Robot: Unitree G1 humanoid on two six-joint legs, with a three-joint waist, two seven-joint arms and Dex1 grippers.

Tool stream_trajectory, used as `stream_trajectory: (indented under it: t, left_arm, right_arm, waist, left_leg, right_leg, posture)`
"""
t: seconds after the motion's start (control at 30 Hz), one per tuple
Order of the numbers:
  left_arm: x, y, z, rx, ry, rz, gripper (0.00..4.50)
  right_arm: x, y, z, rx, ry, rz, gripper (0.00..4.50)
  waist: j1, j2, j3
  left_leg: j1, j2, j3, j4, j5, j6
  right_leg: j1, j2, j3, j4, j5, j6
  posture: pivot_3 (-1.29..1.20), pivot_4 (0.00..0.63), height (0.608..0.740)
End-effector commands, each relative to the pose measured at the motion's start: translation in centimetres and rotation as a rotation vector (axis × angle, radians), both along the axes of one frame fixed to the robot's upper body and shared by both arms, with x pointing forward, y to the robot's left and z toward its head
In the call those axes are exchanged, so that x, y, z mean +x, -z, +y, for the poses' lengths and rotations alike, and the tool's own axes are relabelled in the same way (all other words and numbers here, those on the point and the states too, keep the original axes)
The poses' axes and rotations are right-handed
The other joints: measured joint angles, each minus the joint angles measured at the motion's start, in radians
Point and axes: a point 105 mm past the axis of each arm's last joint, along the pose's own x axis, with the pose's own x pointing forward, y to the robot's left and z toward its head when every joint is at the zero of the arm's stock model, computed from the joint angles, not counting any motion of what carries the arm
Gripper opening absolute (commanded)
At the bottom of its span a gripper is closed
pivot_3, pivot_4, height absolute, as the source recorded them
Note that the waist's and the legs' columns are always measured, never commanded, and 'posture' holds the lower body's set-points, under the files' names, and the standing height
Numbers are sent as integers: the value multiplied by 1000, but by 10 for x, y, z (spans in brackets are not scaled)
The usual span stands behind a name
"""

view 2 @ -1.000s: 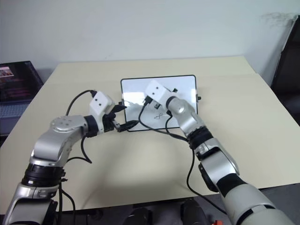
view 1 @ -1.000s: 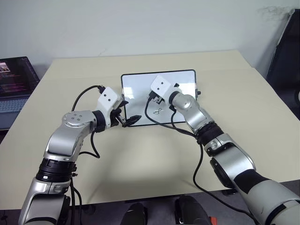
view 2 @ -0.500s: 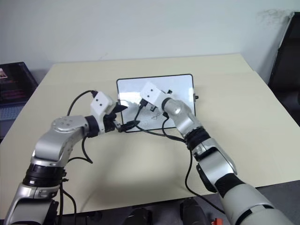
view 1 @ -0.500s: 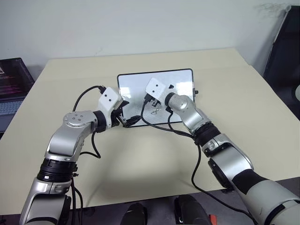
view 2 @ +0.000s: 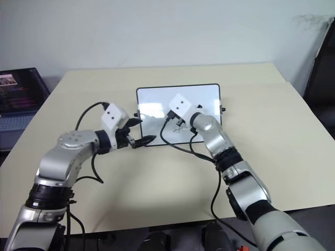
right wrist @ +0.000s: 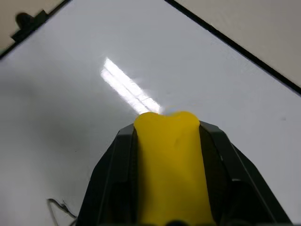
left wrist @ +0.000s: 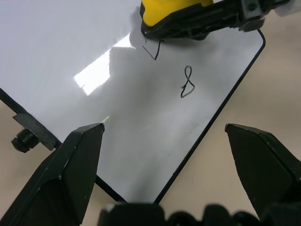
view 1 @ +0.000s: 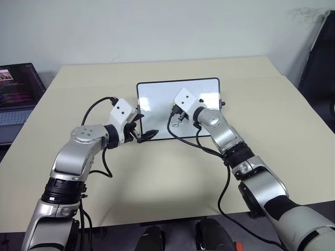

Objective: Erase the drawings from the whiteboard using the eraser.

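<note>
The whiteboard (view 1: 157,99) stands tilted on the table, mid-view. My right gripper (view 1: 178,116) is shut on the yellow eraser (right wrist: 171,174) and holds it low over the board's middle, at the board's surface. In the left wrist view the eraser (left wrist: 171,9) covers part of an angular stroke (left wrist: 153,49) of the drawings. A small loop (left wrist: 187,82) lies a little nearer the board's front edge. My left gripper (view 1: 142,127) is open at the board's near-left corner, its fingers (left wrist: 84,165) spread wide with nothing between them.
A laptop (view 1: 15,94) sits beyond the table's left edge. A dark object (view 1: 319,52) stands at the far right. The beige table (view 1: 261,104) has bare room around the board. Black cables hang from the right wrist over the board's front edge.
My right gripper has sunk a little toward the board and rolled, still holding the eraser. The left gripper stays at the corner. The camera swayed briefly.
</note>
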Motion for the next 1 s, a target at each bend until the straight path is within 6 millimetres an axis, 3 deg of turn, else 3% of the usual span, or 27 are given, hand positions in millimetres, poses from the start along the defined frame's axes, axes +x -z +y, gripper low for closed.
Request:
stream_trajectory:
  t: [0.03, 0.13, 0.3, 0.4, 0.5, 0.6, 0.83, 1.0]
  left_arm:
    - [-2, -16, 7, -80, -50, -62, 4500]
    - [-6, -15, 15, -127, -97, -71, 4500]
    - [-11, -21, 30, -194, -177, -132, 4500]
    - [-15, -18, 40, -188, -212, -153, 4500]
    - [-16, -15, 45, -176, -247, -185, 4500]
    - [-17, -13, 46, -183, -274, -200, 4500]
    - [-19, -5, 45, -201, -286, -194, 4500]
    - [-17, -14, 48, -223, -290, -230, 4500]
  right_arm:
    - [-25, -48, 8, 265, -113, -30, 1442]
    - [-43, -53, -8, 298, -134, -53, 1442]
    - [-69, -39, -52, 294, -113, -78, 1436]
    - [-89, -15, -84, 256, -71, -52, 1436]
    - [-102, 6, -100, 216, -27, -20, 1436]
    - [-108, 17, -106, 201, -1, -14, 1436]
    - [-120, 56, -115, -14, -20, -75, 1436]
    - [-117, 46, -101, 41, -52, -125, 1435]
  waist:
    - [-5, 0, 0]
    - [-6, 0, 0]
    - [14, 0, 0]
    - [21, -1, 0]
    - [23, -1, 0]
    - [21, -1, 0]
    - [25, -2, 1]
    - [25, -4, 2]
  left_leg:
    - [-2, 1, 0, 0, 0, 0]
    - [-7, 1, 1, -1, 0, 0]
    - [-7, 0, 1, -1, -1, 1]
    - [-7, 0, 2, -1, -1, 1]
    - [-4, 0, 3, -1, -1, 1]
    - [-3, 0, 4, -1, -1, 1]
    - [0, 0, 5, 0, -1, 1]
    - [0, 0, 6, 0, -1, 1]
  right_leg:
    - [-3, -1, 1, 0, 0, 0]
    - [-8, -2, 2, 0, 0, 0]
    - [-7, -3, 2, -2, 0, 1]
    - [-7, -3, 2, -2, 0, 1]
    - [-6, -3, 2, -2, -1, 1]
    - [-4, -2, 2, -1, -1, 1]
    - [0, 0, 1, -3, -1, 1]
    - [1, -1, 2, -3, -1, 1]
  posture:
    - [0, 150, 740]
    - [0, 150, 740]
    - [0, 150, 740]
    - [0, 150, 740]
    - [0, 150, 740]
    - [0, 150, 740]
    - [0, 150, 740]
    - [0, 150, 740]
